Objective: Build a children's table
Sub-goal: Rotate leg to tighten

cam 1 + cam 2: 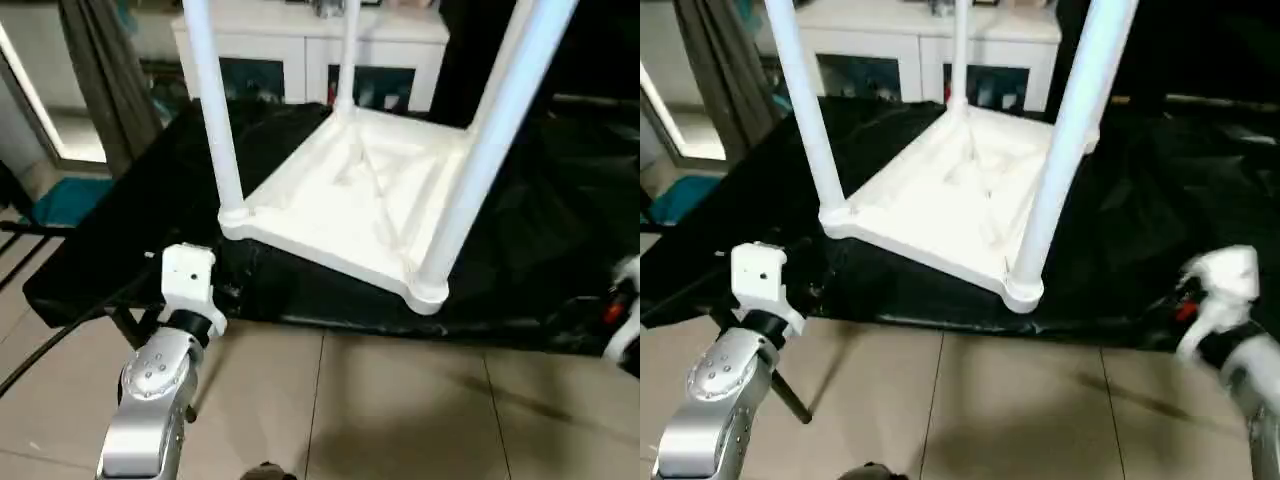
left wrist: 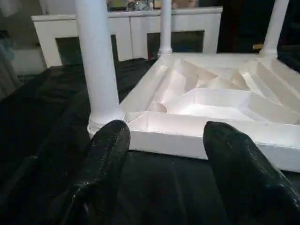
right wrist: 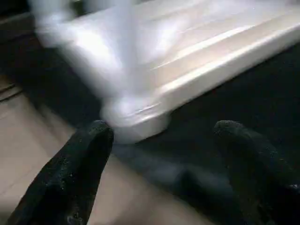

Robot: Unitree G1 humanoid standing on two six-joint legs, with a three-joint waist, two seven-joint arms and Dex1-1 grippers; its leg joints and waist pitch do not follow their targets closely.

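left pincer (image 2: pixel 164 154) agape | tabletop (image 1: pixel 350 190) upturned | legs (image 1: pixel 215 120) tops cropped

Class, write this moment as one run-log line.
tabletop: upside down on black sheet | legs: upright in corners | left gripper: open, empty | right gripper: open, empty

A beige tiled floor (image 1: pixel 400 410) lies in front, with a white glass-door cabinet (image 1: pixel 300 50) and a grey curtain (image 1: pixel 100 70) behind.

The tabletop (image 1: pixel 350 200) is smooth, slightly glossy white plastic; the black sheet (image 1: pixel 540 220) under it looks shiny and wrinkled.
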